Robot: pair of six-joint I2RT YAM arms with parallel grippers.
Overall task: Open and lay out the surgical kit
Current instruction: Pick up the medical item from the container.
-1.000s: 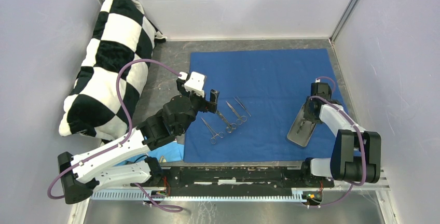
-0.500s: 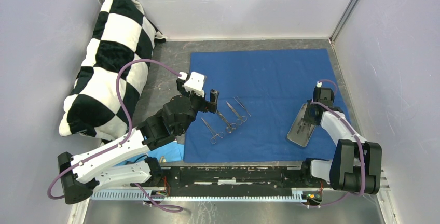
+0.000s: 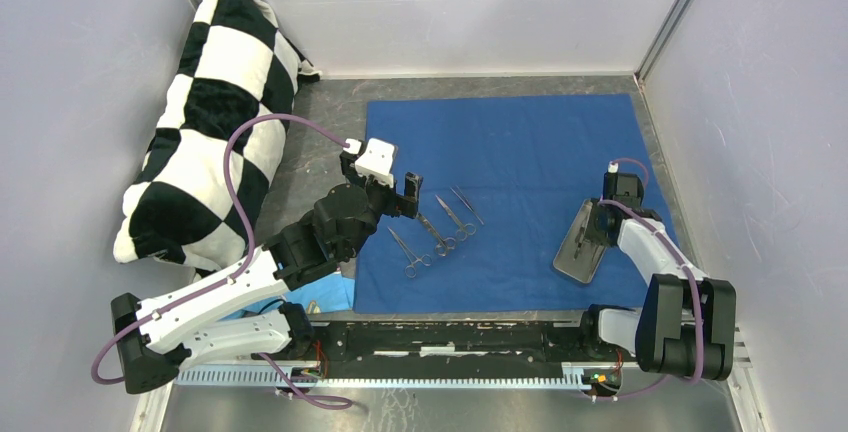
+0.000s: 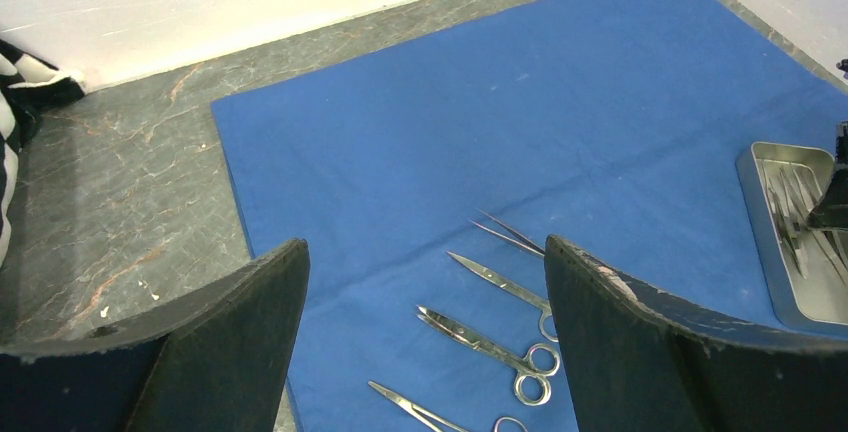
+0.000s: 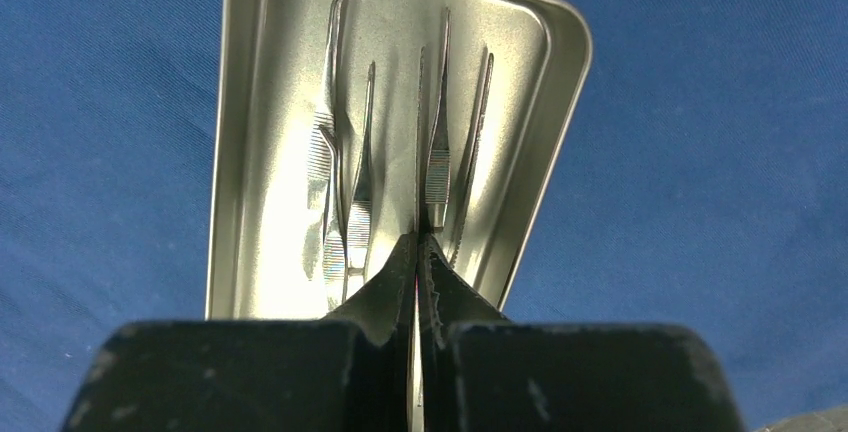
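The surgical kit's dark blue cloth [image 3: 520, 142] lies spread flat. On its left part rest three scissor-like instruments [image 3: 440, 237] and thin tweezers [image 3: 467, 204]. My left gripper [image 3: 403, 195] hovers open just left of them; in the left wrist view its fingers [image 4: 425, 247] frame the scissors [image 4: 500, 347]. The steel tray [image 3: 575, 257] sits at the cloth's right, lying flat. My right gripper [image 3: 593, 222] reaches into it. In the right wrist view the tray [image 5: 228, 152] holds several tweezers, and that gripper [image 5: 418, 237] is shut on the near end of one pair [image 5: 437, 152].
A black-and-white checkered pillow [image 3: 210, 112] leans in the back left corner. A light blue cloth scrap [image 3: 322, 297] lies by the left arm's base. Pale walls close in the marbled table [image 3: 320, 132] on three sides.
My right gripper has closed over the tweezers in the tray, and its wrist has slid slightly toward the near right. The left arm has stayed still.
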